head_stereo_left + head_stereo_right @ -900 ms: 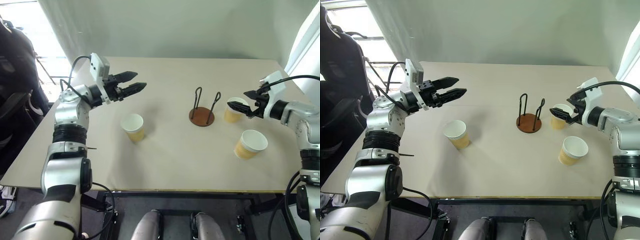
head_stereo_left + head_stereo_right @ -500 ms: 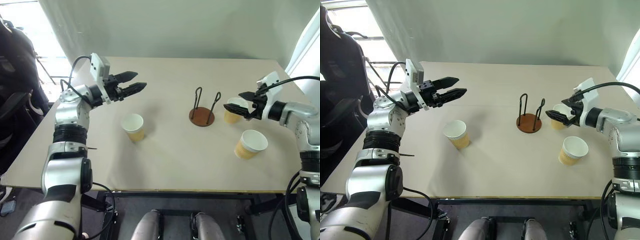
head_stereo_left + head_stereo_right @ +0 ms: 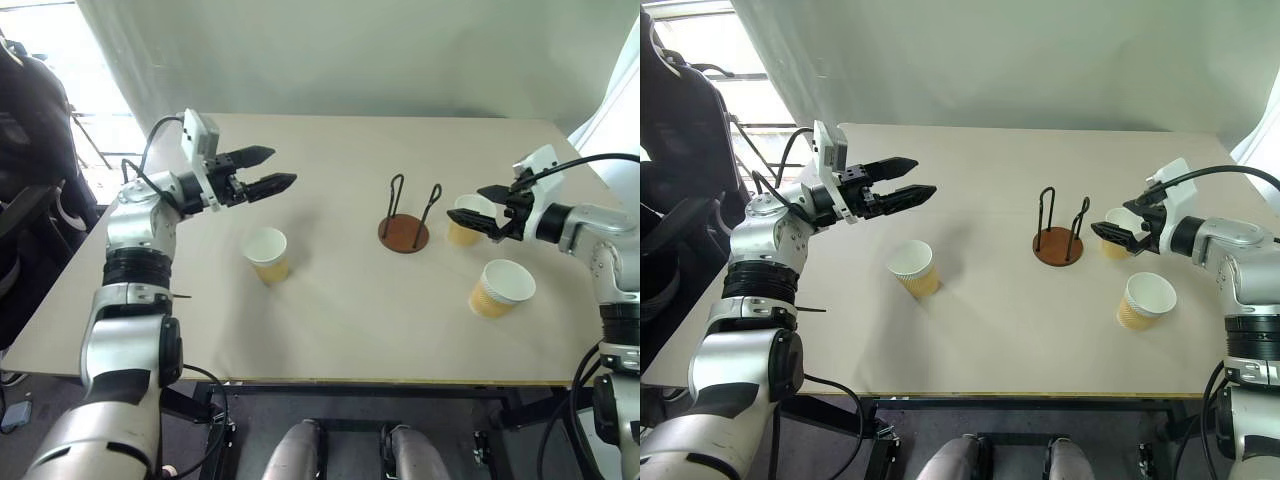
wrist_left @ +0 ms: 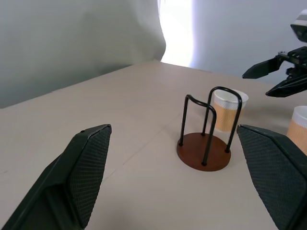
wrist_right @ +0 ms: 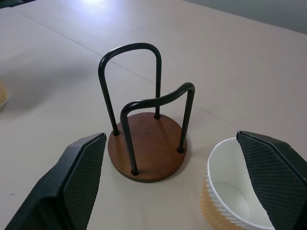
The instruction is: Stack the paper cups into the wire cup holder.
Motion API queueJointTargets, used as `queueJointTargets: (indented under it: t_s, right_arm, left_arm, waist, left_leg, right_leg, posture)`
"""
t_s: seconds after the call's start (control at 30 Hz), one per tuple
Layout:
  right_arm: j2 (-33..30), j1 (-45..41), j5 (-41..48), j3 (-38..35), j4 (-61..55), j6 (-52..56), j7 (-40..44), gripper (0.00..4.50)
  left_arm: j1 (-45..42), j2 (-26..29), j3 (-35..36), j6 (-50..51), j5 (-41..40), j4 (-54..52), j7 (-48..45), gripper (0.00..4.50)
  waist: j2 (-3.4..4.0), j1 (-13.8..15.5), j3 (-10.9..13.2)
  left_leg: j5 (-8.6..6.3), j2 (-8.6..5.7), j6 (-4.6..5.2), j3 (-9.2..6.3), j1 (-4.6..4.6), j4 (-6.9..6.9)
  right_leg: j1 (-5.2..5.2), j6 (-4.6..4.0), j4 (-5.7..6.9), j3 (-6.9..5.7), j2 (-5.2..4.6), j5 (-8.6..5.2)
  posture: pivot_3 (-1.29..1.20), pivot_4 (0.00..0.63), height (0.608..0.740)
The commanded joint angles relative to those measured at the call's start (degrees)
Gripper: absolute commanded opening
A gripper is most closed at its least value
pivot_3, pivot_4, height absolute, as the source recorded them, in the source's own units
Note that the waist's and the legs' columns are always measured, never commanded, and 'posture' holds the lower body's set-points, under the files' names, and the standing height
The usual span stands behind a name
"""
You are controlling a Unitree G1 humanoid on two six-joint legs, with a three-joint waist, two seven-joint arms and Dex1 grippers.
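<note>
The holder (image 3: 404, 232) stands empty on the table (image 3: 330, 330), right of centre, its two black wire loops upright on the brown disc. All three cups sit upright on the table. One cup (image 3: 466, 220) is just right of the holder, a second (image 3: 498, 289) nearer the front edge on the right, and a third (image 3: 267, 254) well apart on the left.

The right gripper (image 3: 488, 220) hovers at the cup beside the holder, fingers spread wide, one finger over the rim; it grips nothing. In the right wrist view the cup's open mouth (image 5: 240, 191) lies between the spread fingers, beside the holder. Over the last second this gripper has come a little leftward over that cup.

The left gripper (image 3: 268, 170) hangs in the air above the left part of the table, beyond the left cup, fingers open and empty. Its fingertips have parted slightly since before. The cups and holder have not moved.
</note>
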Motion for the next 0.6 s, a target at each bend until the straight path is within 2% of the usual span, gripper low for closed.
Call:
queueJointTargets:
  t_s: [0.03,0.27,0.6]
  right_arm:
    - [-0.5,-0.4,2.4,-1.3,-3.8,4.2,-0.4,4.50]
    - [-3.2,2.8,4.1,0.5,-9.4,8.1,3.1,4.50]
    - [-0.4,1.4,1.1,4.8,-10.3,6.8,-0.4,4.50]
  left_arm:
    - [-1.9,0.5,0.1,-3.5,1.2,0.2,0.0,4.49]
    - [-2.0,0.5,-1.1,-3.0,1.4,0.4,-2.5,4.49]
    - [-2.1,0.5,-1.3,-2.8,1.4,0.0,-2.9,4.49]
  waist:
    - [0.00,0.0,0.0]
    - [-0.01,0.0,0.0]
    - [-0.01,-0.1,0.0]
  left_leg:
    - [0.01,0.00,0.01,0.00,0.01,0.00]
    - [-0.01,-0.05,0.05,0.00,-0.03,0.00]
    - [0.02,-0.04,0.08,0.00,0.01,0.02]
  right_leg:
    - [0.01,0.00,0.00,0.00,0.00,0.00]
    - [0.02,0.07,-0.03,0.02,-0.01,-0.06]
    - [0.03,0.25,0.00,0.03,0.00,-0.15]
  posture:
    - [0.00,0.150,0.740]
    - [0.00,0.150,0.740]
    - [0.00,0.150,0.740]
